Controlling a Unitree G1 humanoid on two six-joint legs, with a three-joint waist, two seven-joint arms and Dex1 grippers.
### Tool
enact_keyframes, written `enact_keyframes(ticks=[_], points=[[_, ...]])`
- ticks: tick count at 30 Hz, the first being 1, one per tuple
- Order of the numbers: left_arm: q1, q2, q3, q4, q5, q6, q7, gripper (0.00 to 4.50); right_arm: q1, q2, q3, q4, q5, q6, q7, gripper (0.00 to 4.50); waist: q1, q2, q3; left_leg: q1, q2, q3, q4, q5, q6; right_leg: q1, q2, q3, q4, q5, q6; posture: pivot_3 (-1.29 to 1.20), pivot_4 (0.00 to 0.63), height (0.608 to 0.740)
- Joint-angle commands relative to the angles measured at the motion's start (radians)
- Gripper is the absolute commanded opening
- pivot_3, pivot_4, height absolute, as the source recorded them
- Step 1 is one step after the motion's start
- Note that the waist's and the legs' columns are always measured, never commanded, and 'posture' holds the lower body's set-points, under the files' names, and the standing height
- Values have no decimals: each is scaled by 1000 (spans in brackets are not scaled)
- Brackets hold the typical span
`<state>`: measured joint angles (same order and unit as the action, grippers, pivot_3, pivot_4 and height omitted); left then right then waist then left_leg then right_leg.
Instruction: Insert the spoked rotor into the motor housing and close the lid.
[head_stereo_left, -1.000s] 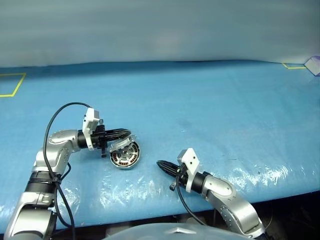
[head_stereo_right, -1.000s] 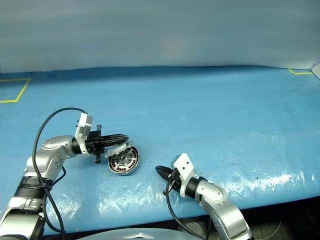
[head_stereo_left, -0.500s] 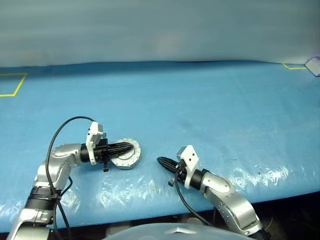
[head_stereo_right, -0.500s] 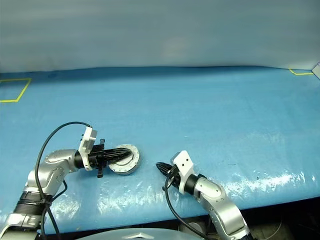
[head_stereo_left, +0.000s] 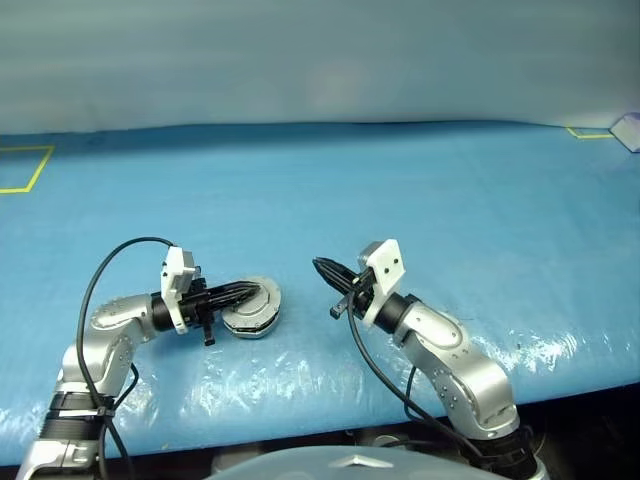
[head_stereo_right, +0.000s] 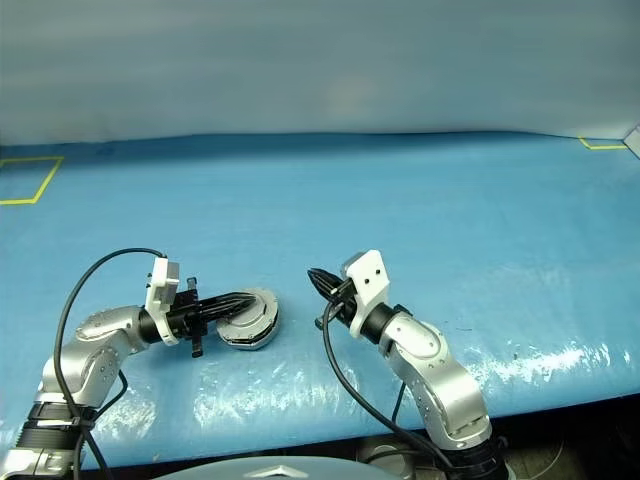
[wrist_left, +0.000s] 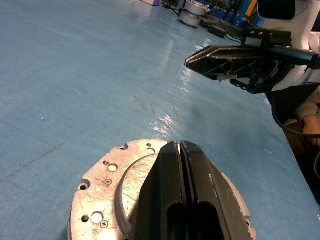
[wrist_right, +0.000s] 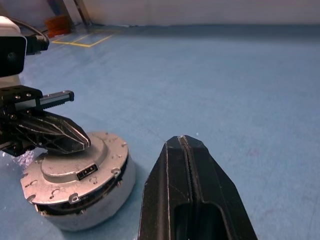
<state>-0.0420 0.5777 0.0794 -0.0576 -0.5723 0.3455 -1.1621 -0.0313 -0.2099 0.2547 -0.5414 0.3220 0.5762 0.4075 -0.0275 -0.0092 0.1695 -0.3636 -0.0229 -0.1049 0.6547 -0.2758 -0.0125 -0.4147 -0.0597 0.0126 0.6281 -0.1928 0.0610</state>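
Blue sheeting covers the table (head_stereo_left: 430, 190) in front of you, glossy and crinkled along its near edge. Nearest you on the left, your left gripper (head_stereo_left: 258, 292) lies level with its two black fingers pressed together, their tips resting over the lid (wrist_left: 107, 182). You can see the lid folded down over the motor housing (wrist_right: 95, 202) but slightly tilted, not fully closed, its plain grey outer face with the raised centre upward, so the spoked rotor is hidden from you. Just to the right and apart from the housing, your right gripper (head_stereo_left: 320, 266) hangs above the sheet with its fingers together, holding nothing, pointing toward the left gripper. Farther off, you find yellow tape (head_stereo_left: 25, 170) marking the sheet's far left.
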Motion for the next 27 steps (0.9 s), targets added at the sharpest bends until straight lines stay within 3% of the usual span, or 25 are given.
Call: enact_keyframes(ticks=[1, 6, 14, 18, 27], points=[[55, -28, 75, -132, -30, -51, 68, 0, -48, -22, 55, -39, -35, 64, -20, 374, 1, 0, 0, 0, 0, 0, 0, 0, 0, 0, 0, 0, 0, 0, 0, 0, 150, 740], [204, -79, 126, -279, 22, -139, 182, 0, -119, -35, 135, -30, -59, 115, -7, 1900, -2, 0, 0, 0, -1, 1, 0, 0, 0, -1, -2, 2, -1, 0, -1, 0, 150, 740], [409, -191, 83, -378, 150, -314, 333, 0, -199, -10, 220, 77, -72, 93, 55, 4488, 3, 0, 0, 0, -1, 2, 0, 0, 0, 0, -1, 1, -1, -2, -4, 0, 150, 740], [467, -264, 68, -373, 217, -428, 403, 0, -244, 8, 255, 139, -74, 69, 103, 4488, 1, 0, 0, 0, -1, 2, 1, 0, 0, 0, -1, 1, -1, -2, -4, 0, 150, 740], [562, -361, 63, -358, 227, -519, 513, 0, -308, 42, 301, 287, -97, 15, 182, 4488, -3, 0, 0, 0, -1, 2, 0, 0, 0, 0, -1, 0, -1, -2, -4, 0, 150, 740]])
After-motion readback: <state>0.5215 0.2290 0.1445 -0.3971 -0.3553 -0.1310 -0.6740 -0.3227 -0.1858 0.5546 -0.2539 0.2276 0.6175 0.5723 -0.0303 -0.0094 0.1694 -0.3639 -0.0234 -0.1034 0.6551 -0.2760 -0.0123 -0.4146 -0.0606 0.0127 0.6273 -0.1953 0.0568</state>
